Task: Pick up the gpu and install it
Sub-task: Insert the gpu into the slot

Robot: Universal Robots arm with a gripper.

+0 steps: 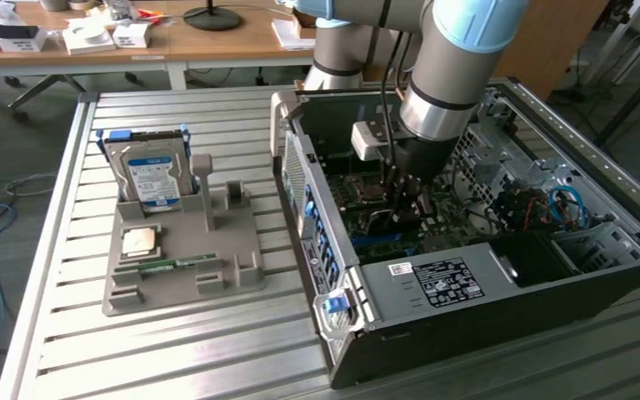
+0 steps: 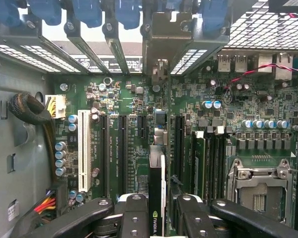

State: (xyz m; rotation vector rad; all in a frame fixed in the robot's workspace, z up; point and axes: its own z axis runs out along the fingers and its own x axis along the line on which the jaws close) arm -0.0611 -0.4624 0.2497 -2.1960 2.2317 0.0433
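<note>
- Wrist view: I am looking straight down the gpu (image 2: 156, 198), seen edge-on as a thin dark card with a green logo, standing between the two pincer (image 2: 156, 218) fingers (image 2: 134, 213), which are clamping it from both flat sides.
- The card's metal bracket (image 2: 161, 44) is sitting up against the rear slot openings, beside the blue latches (image 2: 87, 12).
- Its lower edge is lining up over a long black slot (image 2: 123, 148) on the motherboard (image 2: 139, 99); whether it is already seated I cannot tell.
- Exterior view: the arm (image 1: 453, 75) is reaching steeply down into the open case (image 1: 498, 275), which is lying on its side on the tabletop (image 1: 187, 350), with the pincer (image 1: 403, 187) deep among the boards.
- My judgement on handling: the card is looking light and stiff but fragile, so a hold on the bare flat faces near the upper edge, clear of the gold contacts, is suiting it best, and a tilted push is risking a bent slot.
- The grey tray (image 1: 187, 250) on the exterior view's left is carrying the hard drive (image 1: 153, 175), a cpu (image 1: 142, 242) and a memory stick (image 1: 170, 265), well apart from the case.
</note>
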